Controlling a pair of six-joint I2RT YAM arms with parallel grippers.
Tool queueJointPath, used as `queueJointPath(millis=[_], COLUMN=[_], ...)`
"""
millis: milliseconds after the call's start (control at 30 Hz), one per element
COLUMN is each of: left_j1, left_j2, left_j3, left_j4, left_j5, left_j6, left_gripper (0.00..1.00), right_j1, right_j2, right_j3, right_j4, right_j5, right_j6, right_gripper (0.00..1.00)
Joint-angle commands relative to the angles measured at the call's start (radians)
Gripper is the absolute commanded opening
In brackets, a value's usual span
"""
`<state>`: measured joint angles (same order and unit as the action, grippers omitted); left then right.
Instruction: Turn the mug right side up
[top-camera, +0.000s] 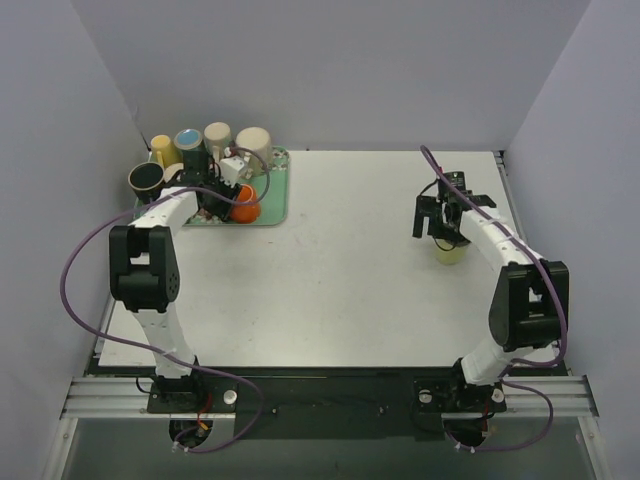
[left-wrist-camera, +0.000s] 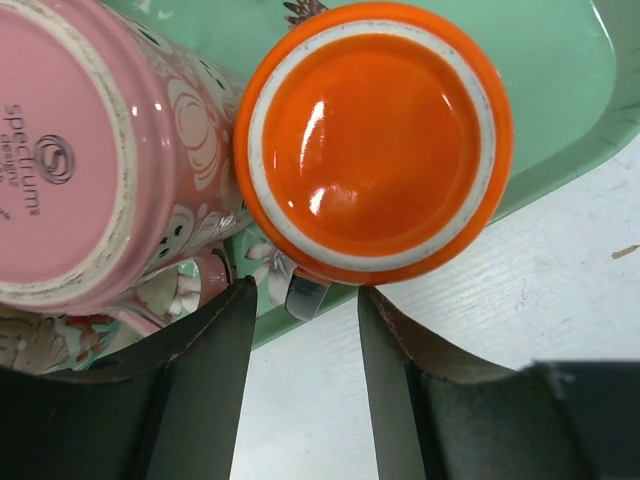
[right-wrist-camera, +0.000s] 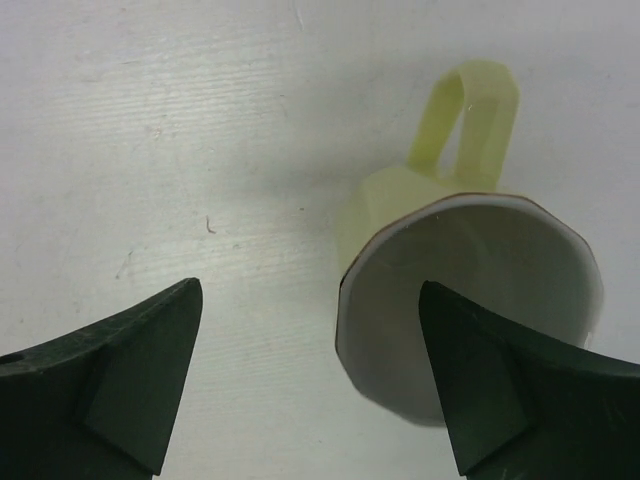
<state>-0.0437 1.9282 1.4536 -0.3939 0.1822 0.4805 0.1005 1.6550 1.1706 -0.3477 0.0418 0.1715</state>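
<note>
- While the yellow mug (right-wrist-camera: 470, 290) stands mouth-up on the surface (top-camera: 340, 290), right side, well apart from the tray (top-camera: 280, 195), that one reads as done.
- Right gripper (right-wrist-camera: 310, 295): jaws spread wide, nothing held. One jaw overlaps the yellow mug's rim in the wrist view; can't tell if it touches.
- Orange mug (left-wrist-camera: 375, 140): upside down, base up, at the near edge of the green tray, far-left part of the surface.
- Pink mug (left-wrist-camera: 70, 150): also base up, right beside the orange mug; contact unclear.
- Left gripper (left-wrist-camera: 305, 300): jaws about half open, straddling the orange mug's handle (left-wrist-camera: 303, 296). Gap visible on both sides, so no grip on it as far as the wrist view shows.
- Judgement: one mug finished. The orange mug looks to be the one in hand: handle lined up, not yet clamped, lifted or flipped. Pink mug left after that.
- Other mugs (top-camera: 205, 145) at the tray's far-left end: the black one shows an open mouth; the rest are too small to call.
- Surface: white, faint grain and a few scuffs.
- Room: plain pale lilac-grey walls (top-camera: 330, 70) on three sides. A metal rail (top-camera: 320, 395) at the near edge carries both arm bases. Purple cables (top-camera: 75, 265) loop off each arm.
</note>
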Motion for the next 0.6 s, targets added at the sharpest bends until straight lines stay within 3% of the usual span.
queueJointPath(millis=[0,267,400,433,567], left_j1=[0.008,0.008,0.008,0.008,0.008], left_j2=[0.058,0.103,0.092,0.089,0.052], left_j3=[0.047,0.05,0.036,0.034,0.043], left_j4=[0.044,0.067,0.107,0.109,0.066], left_j5=[0.008,0.043,0.051,0.053,0.08], left_j6=[0.006,0.035,0.015,0.009,-0.029], left_gripper=[0.54,0.5,0.19,0.02,0.0], right_j1=[0.03,0.102,0.126,0.131,0.16], right_j2=[-0.127,-0.271,-0.322,-0.333,-0.36], right_j3=[0.005,-0.04,-0.051,-0.052,-0.048], right_j4=[-0.06,-0.082,-0.086,-0.088,-0.109], right_j5=[-0.002,0.015,0.035,0.041,0.061], right_j6=[0.003,0.002,-0.001,0.0,-0.006], right_gripper=[0.87,0.88,0.88,0.88,0.88])
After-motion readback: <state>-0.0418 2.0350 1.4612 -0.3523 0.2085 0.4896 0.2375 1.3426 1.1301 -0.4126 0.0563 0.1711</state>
